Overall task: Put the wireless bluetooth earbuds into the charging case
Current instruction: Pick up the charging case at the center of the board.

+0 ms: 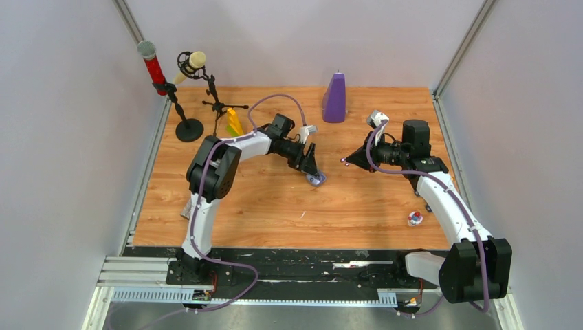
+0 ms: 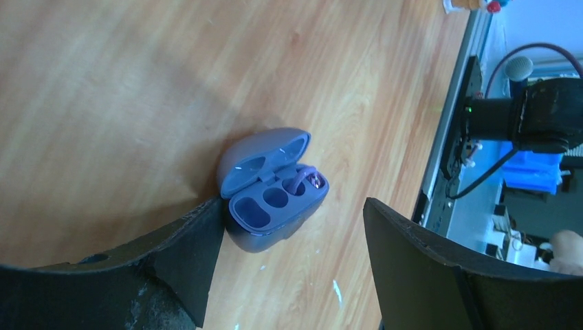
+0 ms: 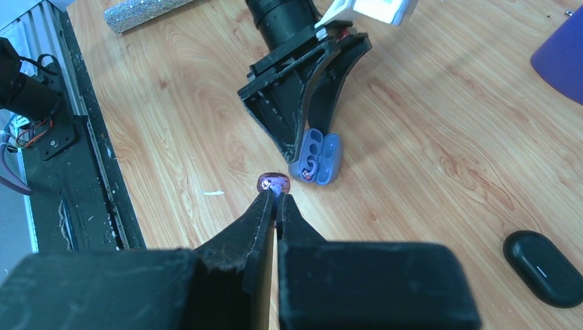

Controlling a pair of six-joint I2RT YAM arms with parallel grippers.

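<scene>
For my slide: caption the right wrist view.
Right pincer grips a purple earbud near the open case beside the left pincer.

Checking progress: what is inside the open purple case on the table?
One pale purple earbud sits in one well of the open purple oval charging case; the other well looks empty. The seated bud's lower part is hidden.

a wood-grain tabletop (image 1: 261, 213) sits inside plain pale walls (image 1: 55, 137), with metal posts (image 1: 129, 20) at the back corners. a slotted aluminium rail (image 1: 134, 273) runs along the near edge, and the light is even.
</scene>
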